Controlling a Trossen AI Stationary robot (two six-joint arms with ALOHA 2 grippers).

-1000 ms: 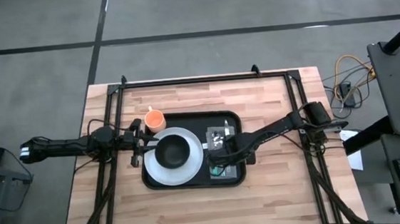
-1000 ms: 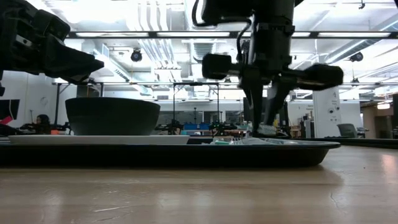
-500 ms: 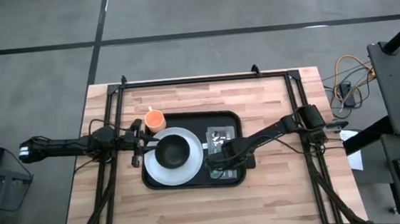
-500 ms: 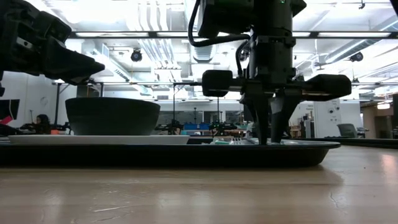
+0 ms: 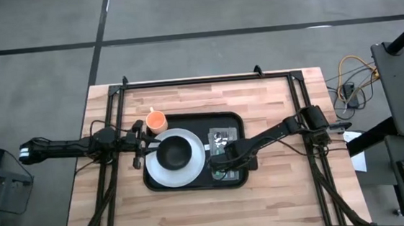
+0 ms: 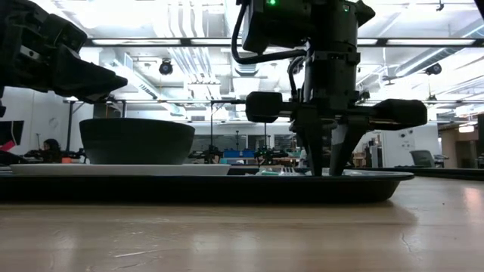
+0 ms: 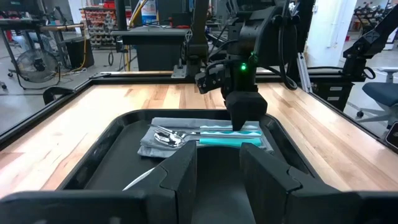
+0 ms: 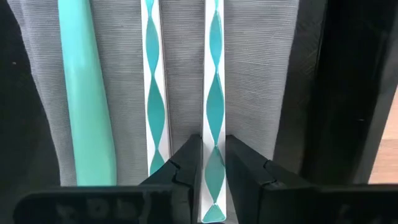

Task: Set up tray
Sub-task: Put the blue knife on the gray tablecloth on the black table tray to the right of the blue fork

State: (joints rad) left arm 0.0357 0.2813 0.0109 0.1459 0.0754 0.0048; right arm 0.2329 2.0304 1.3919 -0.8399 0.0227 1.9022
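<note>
Two arms are sharing the wooden bench (image 5: 195,207) right now, and the black tray (image 5: 227,116) is sitting at its middle, long side running left to right. The right gripper (image 5: 219,167) is reaching down over the tray's right end, above the grey napkin (image 8: 180,68) where the cutlery is lying. Its fingers (image 8: 177,171) are standing slightly apart, straddling the nearer end of a teal-and-white patterned handle (image 8: 214,93); whether they are pressing on it, I cannot tell. Just beside that one, a second patterned handle (image 8: 152,93) and a plain teal handle (image 8: 84,93) are lying parallel on the napkin. The left gripper (image 5: 138,144) is hanging at the tray's left edge, its fingers (image 7: 186,174) standing a little apart and holding nothing. A white plate (image 5: 192,168) is filling the tray's left half, carrying a dark bowl (image 5: 174,153). An orange cup (image 5: 156,120) is standing at the tray's far left corner.
</note>
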